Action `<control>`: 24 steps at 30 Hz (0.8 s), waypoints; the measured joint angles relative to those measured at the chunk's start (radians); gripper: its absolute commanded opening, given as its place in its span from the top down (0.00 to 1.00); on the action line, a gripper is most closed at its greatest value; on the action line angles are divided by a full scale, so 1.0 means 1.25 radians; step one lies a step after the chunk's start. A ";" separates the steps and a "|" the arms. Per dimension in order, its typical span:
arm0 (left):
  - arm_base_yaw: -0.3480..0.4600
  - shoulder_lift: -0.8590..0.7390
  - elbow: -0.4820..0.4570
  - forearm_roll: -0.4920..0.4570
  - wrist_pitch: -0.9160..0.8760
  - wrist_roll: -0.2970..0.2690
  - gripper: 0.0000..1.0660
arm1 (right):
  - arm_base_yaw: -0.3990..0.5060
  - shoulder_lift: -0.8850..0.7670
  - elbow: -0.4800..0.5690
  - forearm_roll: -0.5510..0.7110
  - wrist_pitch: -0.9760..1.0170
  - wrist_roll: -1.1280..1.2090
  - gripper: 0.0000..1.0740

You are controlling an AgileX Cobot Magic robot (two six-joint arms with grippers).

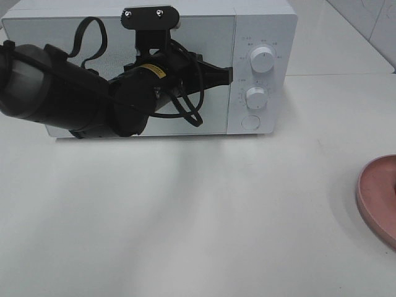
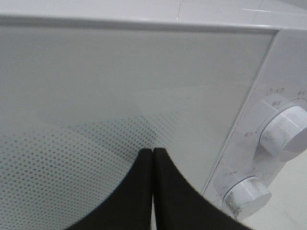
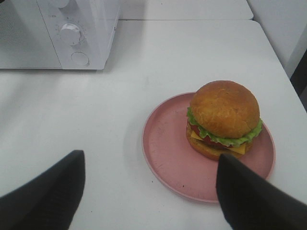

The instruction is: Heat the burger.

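Burger (image 3: 224, 120) on plate (image 3: 168, 153), ahead of open right gripper (image 3: 148, 191).

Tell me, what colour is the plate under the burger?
Pink. The plate shows best in the right wrist view, with the burger sitting on it.

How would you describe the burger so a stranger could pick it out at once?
Start at the white microwave, then look across the white table to the round pink plate. The burger sits on it, the only food: golden bun, green lettuce, yellow cheese.

Burger (image 3: 224, 120) on plate (image 3: 168, 153), right of microwave (image 1: 266, 25); left arm (image 1: 74, 99) before microwave door (image 1: 210, 74).
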 measured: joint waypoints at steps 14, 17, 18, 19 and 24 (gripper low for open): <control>-0.038 -0.127 0.053 0.023 0.315 0.001 0.64 | 0.000 0.000 0.000 0.000 0.000 0.000 0.32; -0.038 -0.155 0.053 0.045 0.471 0.001 0.05 | 0.000 0.000 0.000 0.000 0.000 0.000 0.32; -0.038 -0.155 0.053 0.045 0.471 0.001 0.05 | 0.000 0.000 0.000 0.000 0.000 0.000 0.32; -0.038 -0.160 0.053 0.046 0.507 0.001 0.05 | 0.000 0.000 0.000 0.000 0.000 0.000 0.32; -0.038 -0.178 0.053 0.056 0.684 0.001 0.08 | 0.000 0.000 0.000 0.000 0.000 0.000 0.32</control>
